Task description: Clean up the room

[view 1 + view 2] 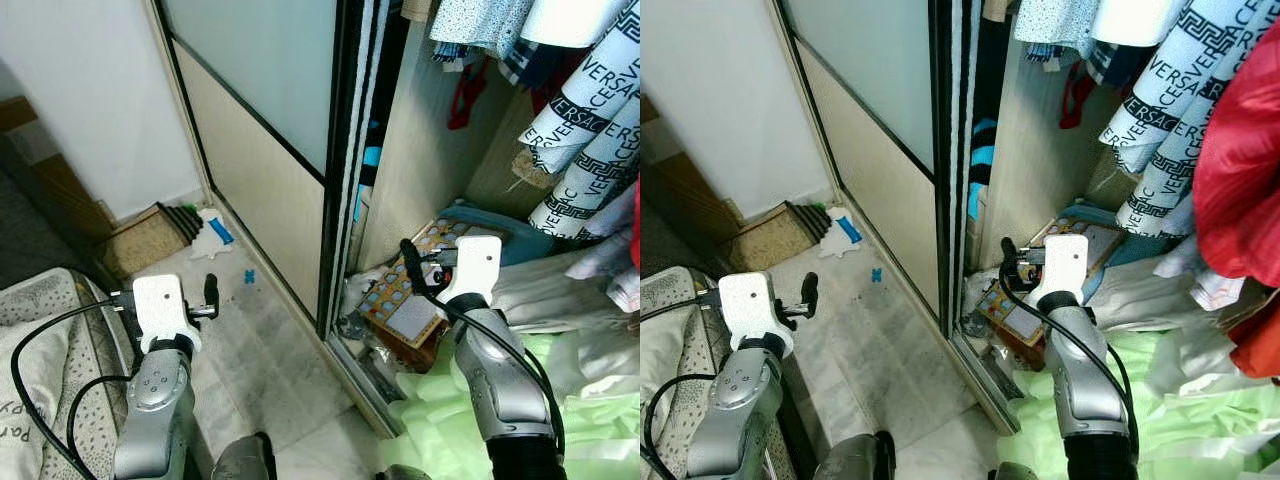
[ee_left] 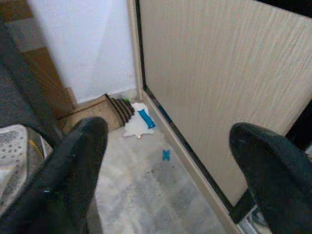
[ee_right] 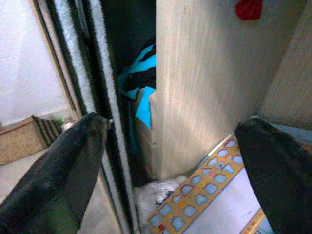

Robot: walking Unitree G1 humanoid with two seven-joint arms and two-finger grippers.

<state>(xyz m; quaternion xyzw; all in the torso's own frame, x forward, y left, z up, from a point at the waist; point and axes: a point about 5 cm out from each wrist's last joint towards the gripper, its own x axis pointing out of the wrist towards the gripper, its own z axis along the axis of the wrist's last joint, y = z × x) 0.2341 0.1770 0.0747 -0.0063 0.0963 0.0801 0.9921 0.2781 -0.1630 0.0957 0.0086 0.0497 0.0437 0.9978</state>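
Before the open wardrobe, I hold both arms raised over the clutter.

Left gripper hangs released above the floor tiles, where a small blue piece lies beside the sliding door; right gripper, also released, hovers over the puzzle board inside the wardrobe, green cloth heaped just beside it.

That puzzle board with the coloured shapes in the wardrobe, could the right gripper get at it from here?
Probably yes. The right gripper is open and hovers well above the puzzle board, which lies uncovered on the wardrobe floor with nothing between them.
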